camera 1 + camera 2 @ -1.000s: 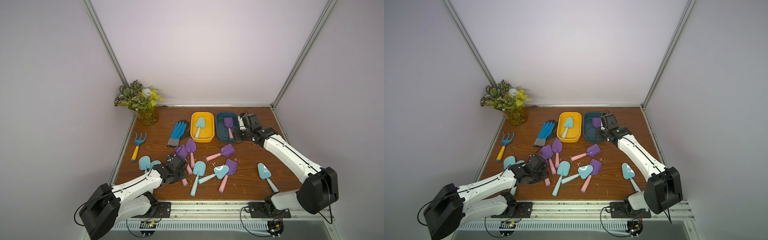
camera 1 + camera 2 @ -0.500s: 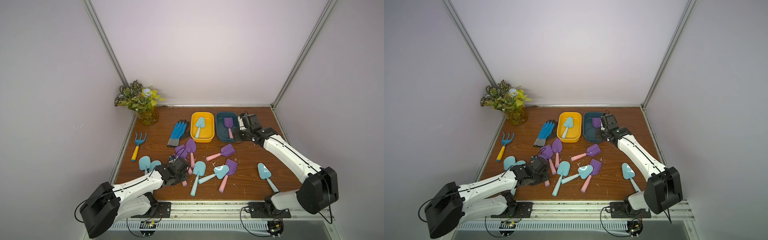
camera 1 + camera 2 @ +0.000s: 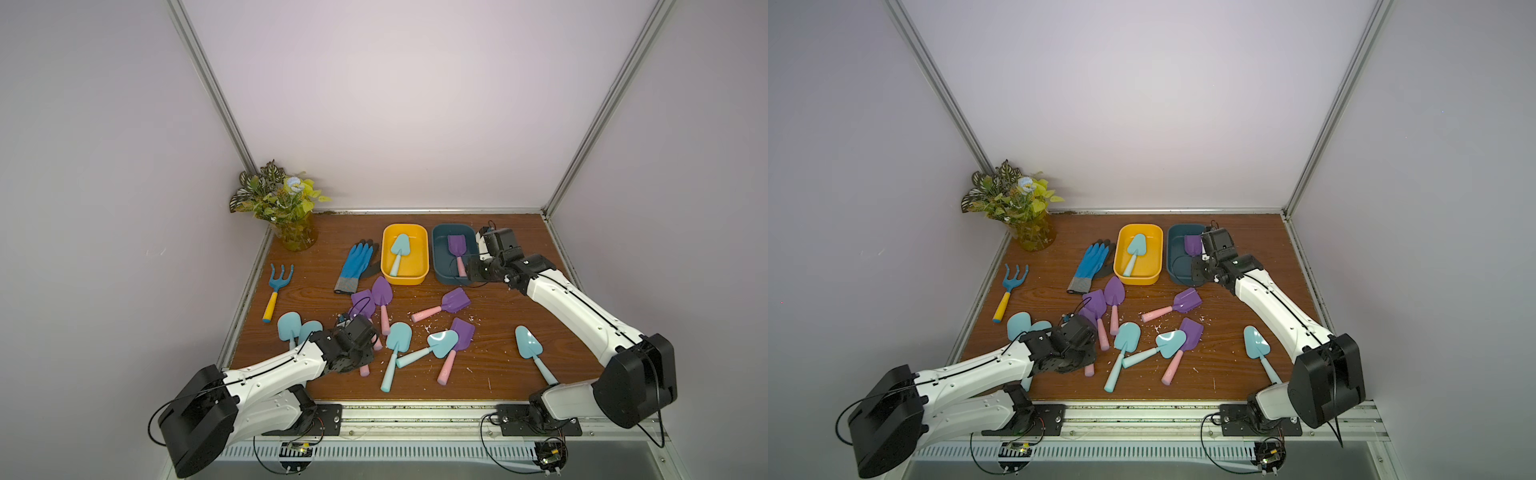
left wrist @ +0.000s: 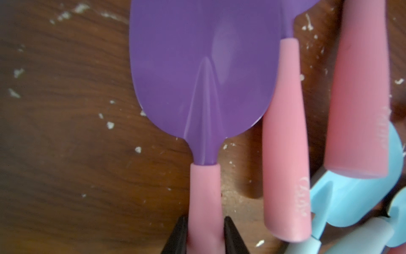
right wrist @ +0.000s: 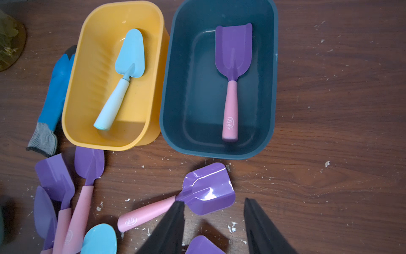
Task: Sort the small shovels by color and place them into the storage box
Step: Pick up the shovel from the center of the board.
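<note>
Dark blue box [image 3: 442, 270] is sitting well beyond the jaws. Right gripper [image 5: 214, 200] is hanging half-open and empty. Left gripper [image 4: 204, 220] is clamping the purple shovel [image 4: 202, 77] by its pink handle, blade ahead of the jaws. A neighbouring shovel [image 4: 285, 154] is lying just beside. Best lifting straight up, avoiding snags.

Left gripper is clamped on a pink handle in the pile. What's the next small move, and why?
Probably lift straight up a little. The left gripper is shut on the purple shovel by its pink handle, and a second pink handle lies close beside it. A clean rise should clear that before carrying to the dark blue box, which holds another purple shovel.
</note>
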